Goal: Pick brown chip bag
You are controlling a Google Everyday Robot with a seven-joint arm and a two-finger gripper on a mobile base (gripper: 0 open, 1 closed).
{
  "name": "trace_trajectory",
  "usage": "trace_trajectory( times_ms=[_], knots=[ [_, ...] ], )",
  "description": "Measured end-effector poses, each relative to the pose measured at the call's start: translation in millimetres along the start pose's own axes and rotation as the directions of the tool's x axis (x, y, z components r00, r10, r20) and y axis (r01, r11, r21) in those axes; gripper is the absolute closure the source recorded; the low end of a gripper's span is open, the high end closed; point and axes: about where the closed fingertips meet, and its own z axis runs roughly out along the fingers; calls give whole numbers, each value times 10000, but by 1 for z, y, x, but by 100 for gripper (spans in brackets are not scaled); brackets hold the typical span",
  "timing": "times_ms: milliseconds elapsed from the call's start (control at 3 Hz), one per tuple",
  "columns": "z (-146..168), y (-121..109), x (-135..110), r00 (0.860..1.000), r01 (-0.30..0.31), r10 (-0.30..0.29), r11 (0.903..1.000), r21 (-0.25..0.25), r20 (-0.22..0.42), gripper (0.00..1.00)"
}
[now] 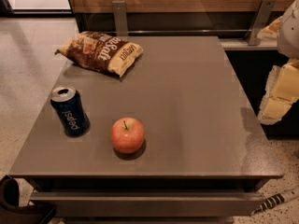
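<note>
The brown chip bag (pixel 99 52) lies flat at the table's far left corner. It is dark brown with white lettering, and its tan end points right. My gripper (pixel 280 94) shows as pale yellow and white parts at the right edge of the view, beyond the table's right side. It is far from the bag and holds nothing that I can see.
A blue Pepsi can (pixel 70 111) stands upright near the table's front left. A red apple (pixel 127 135) sits near the front middle. The grey table (pixel 196 101) backs onto a wooden wall panel with metal brackets (pixel 119 15). Speckled floor lies to the left.
</note>
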Motion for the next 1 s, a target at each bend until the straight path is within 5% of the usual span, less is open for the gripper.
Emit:
trace_trajectory(
  times_ms=[667,1000],
  knots=[
    [1,-17,-15,9989,35,-51,9993,369,458,0],
    [28,-64,-66,9678,-72,-121,9971,759,2516,0]
  ],
)
